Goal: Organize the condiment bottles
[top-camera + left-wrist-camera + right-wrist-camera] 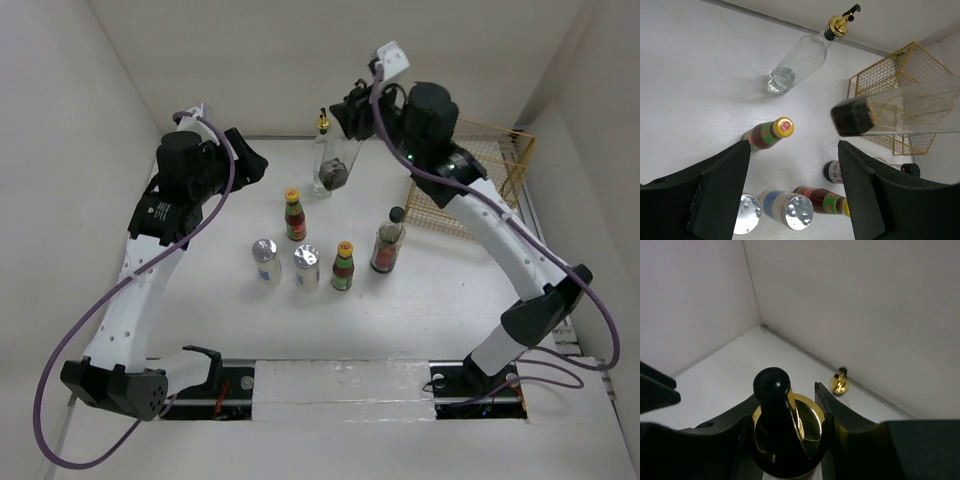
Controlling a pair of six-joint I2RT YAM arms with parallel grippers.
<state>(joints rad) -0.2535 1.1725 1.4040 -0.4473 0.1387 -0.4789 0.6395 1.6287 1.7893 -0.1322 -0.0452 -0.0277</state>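
Note:
My right gripper (347, 122) is shut on the gold pourer neck (807, 427) of a clear glass bottle (337, 170) and holds it above the table at the back. It also shows in the left wrist view (910, 110). The second glass bottle (320, 158) stands just left of it, its pourer (840, 384) in the right wrist view. In front stand two yellow-capped sauce bottles (295, 216) (344, 266), two silver-topped shakers (265, 261) (306, 268) and the black-knobbed jar (388, 247). My left gripper (792, 150) is open and empty, high above the shakers.
A yellow wire basket (470, 190) stands at the back right against the wall, with nothing showing in it. White walls close in the table at the back and on both sides. A cable loops off each arm.

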